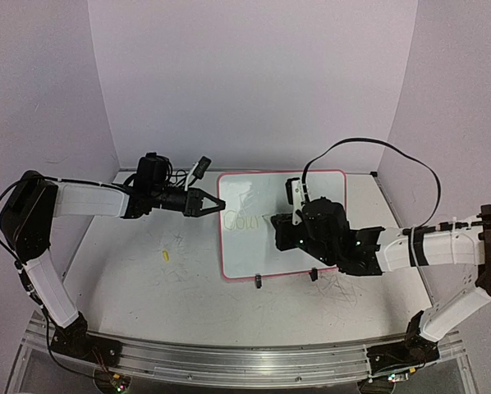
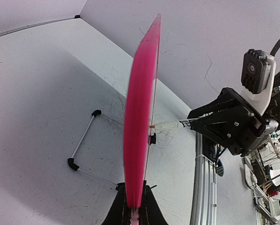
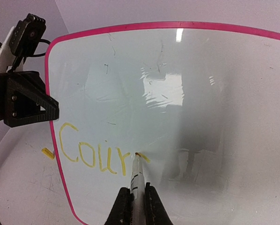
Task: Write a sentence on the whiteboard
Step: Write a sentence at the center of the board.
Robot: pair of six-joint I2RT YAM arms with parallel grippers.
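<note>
The whiteboard (image 1: pixel 254 197), glossy white with a pink-red rim, stands propped at the table's middle. My left gripper (image 1: pixel 218 206) is shut on its left edge; in the left wrist view the board (image 2: pixel 140 117) shows edge-on between the fingers. My right gripper (image 1: pixel 280 230) is shut on a white marker (image 3: pixel 136 180), its yellow tip touching the board (image 3: pixel 177 93). The sentence (image 3: pixel 95 152) reads "Cour" in pale yellow, with a new stroke at the marker tip. It shows faintly in the top view (image 1: pixel 245 220).
A small yellow marker cap (image 1: pixel 165 255) lies on the table left of the board. The board's wire stand with black feet (image 2: pixel 84 138) rests behind it. Two black clip feet (image 1: pixel 258 281) sit at its near edge. Purple walls enclose the table.
</note>
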